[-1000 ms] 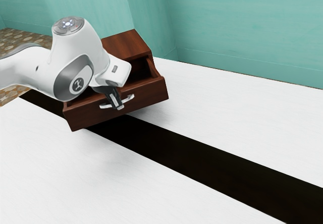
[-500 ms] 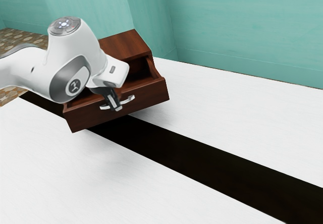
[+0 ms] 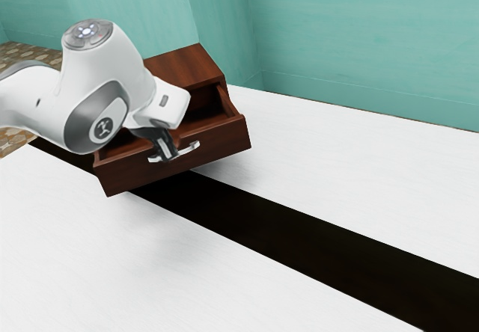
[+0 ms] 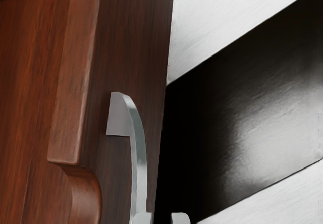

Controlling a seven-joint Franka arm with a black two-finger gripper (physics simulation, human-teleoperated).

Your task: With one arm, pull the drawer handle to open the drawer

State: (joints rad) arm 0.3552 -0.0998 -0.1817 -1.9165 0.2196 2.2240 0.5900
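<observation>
No words, numbers or brand names can be read anywhere. The grey round disc [image 3: 97, 126] on the arm [image 3: 45, 104], at nine o'clock from the drawer [image 3: 213, 139], carries a small white mark, too small to make out.

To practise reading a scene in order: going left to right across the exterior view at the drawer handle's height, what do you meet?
Patterned floor → robot arm → drawer handle → white table.

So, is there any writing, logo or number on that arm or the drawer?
No readable words or numbers anywhere.
Arm's grey joint disc: a small emblem, too small to read.
Drawer, handle, table: no markings.
</observation>
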